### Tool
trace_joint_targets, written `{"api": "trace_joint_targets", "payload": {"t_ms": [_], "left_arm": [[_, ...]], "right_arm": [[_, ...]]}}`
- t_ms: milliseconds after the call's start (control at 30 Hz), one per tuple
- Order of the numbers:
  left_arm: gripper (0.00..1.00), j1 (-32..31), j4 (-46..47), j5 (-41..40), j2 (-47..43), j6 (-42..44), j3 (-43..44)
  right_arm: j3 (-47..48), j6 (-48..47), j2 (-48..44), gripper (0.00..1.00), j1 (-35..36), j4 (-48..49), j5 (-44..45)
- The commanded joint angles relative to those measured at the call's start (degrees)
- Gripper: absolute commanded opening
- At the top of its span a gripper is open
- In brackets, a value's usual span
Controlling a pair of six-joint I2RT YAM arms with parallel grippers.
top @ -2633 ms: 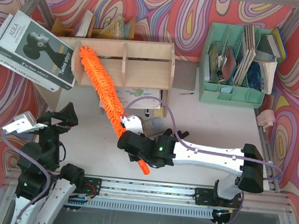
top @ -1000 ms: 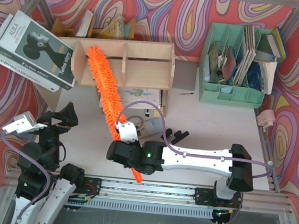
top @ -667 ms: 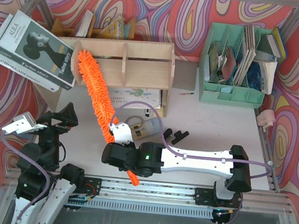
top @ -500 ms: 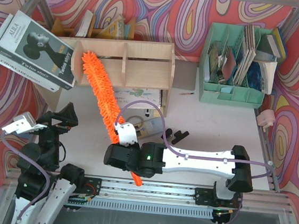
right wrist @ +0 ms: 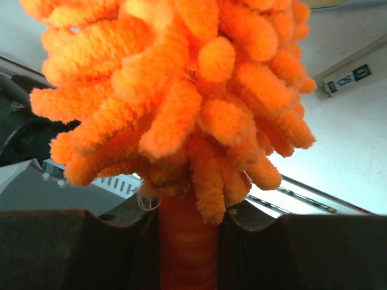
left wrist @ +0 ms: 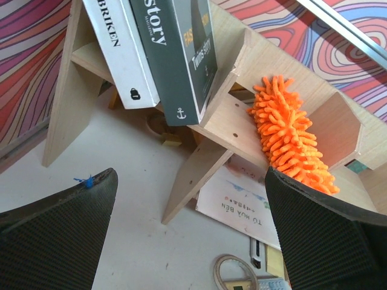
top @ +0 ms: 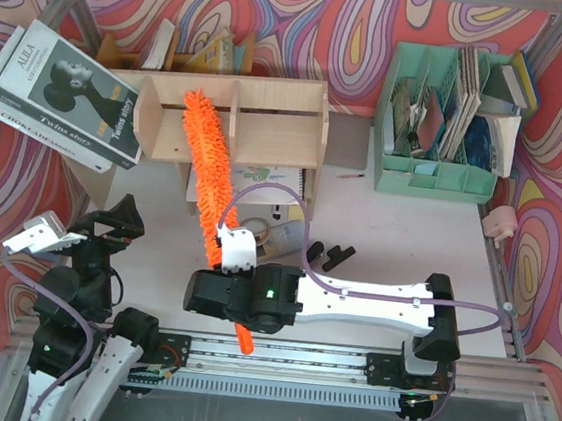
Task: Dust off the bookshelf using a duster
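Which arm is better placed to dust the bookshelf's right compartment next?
Right. The right hand is shut on the duster by its handle, fluffy head reaching the bookshelf at its left compartment, beside the divider. The left hand is open and empty, near the shelf's left end.

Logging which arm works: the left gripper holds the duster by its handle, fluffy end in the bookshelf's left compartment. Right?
No: the right gripper holds the duster by its handle, as the right wrist view shows; the left gripper is open and empty. The fluffy end is in the bookshelf's left compartment.
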Motion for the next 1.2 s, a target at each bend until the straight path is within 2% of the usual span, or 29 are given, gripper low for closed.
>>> {"api": "trace_joint_targets", "payload": {"t_ms": [0,333,467,567,700,800,933,1167], "left_arm": [[0.98,0.22,-1.88,-2.65,0.91,-1.07,1.55],[0.98,0.23,-2.08,-2.23,1.48,-1.81,1.51],[0.98,0.22,-2.07,-1.94,1.50,-1.85,1.52],[0.98,0.26,-1.94,-1.88,1.46,-1.96,1.43],[0.98,0.24,-1.88,-1.68,1.63,-1.98,1.43],[0.98,0.23,-1.88,-1.76,1.79,-1.98,1.36],[0.99,0.25,-1.88,-1.87,1.98,-1.98,1.34],[0.98,0.22,-2.08,-1.90,2.20,-1.97,1.43]], "right_arm": [[5.11,1.78,3.48,0.00,1.51,0.72,2.47],[7.46,-1.55,7.55,0.00,2.03,10.30,-1.13],[8.14,1.58,7.78,0.00,2.34,6.83,0.22],[2.95,7.79,3.90,0.00,2.71,5.56,3.19],[-8.42,15.22,-4.58,0.00,2.86,8.88,5.59],[-12.22,18.92,-7.36,0.00,3.47,9.32,7.64],[-9.90,14.51,-5.54,0.00,4.20,11.25,7.43],[4.23,1.81,5.80,0.00,4.30,12.57,3.22]]}}
